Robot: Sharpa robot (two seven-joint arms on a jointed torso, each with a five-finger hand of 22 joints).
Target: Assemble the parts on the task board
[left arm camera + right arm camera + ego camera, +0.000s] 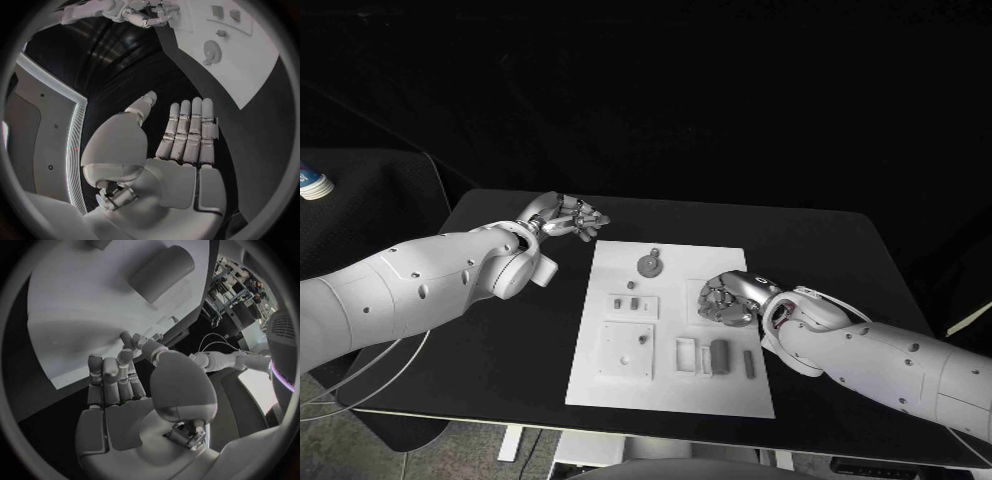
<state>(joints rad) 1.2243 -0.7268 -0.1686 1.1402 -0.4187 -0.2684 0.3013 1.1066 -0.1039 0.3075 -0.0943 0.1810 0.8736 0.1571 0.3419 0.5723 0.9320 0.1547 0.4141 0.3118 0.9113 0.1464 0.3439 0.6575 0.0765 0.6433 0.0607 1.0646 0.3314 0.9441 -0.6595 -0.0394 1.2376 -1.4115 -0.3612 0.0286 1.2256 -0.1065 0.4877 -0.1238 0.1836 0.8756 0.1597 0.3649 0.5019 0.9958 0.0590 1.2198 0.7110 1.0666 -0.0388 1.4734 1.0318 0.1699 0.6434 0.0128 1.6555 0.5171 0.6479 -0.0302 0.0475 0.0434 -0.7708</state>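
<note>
The white task board (672,395) lies in the middle of the black table. On it are a round grey part (651,263), two small parts (625,300), a square raised plate (627,350) and a grey block (720,355) beside empty slots. My right hand (730,297) hovers over the board's right middle; in the right wrist view its fingers (115,380) are curled inward and hold nothing, with a grey rounded part (161,272) beyond them. My left hand (567,217) is off the board's far left corner, its fingers (187,125) straight and empty, the board (250,75) ahead.
A narrow grey piece (749,362) lies near the board's right edge. Black table (834,250) surrounds the board on all sides. A white and blue object (312,184) sits at the far left, off the table.
</note>
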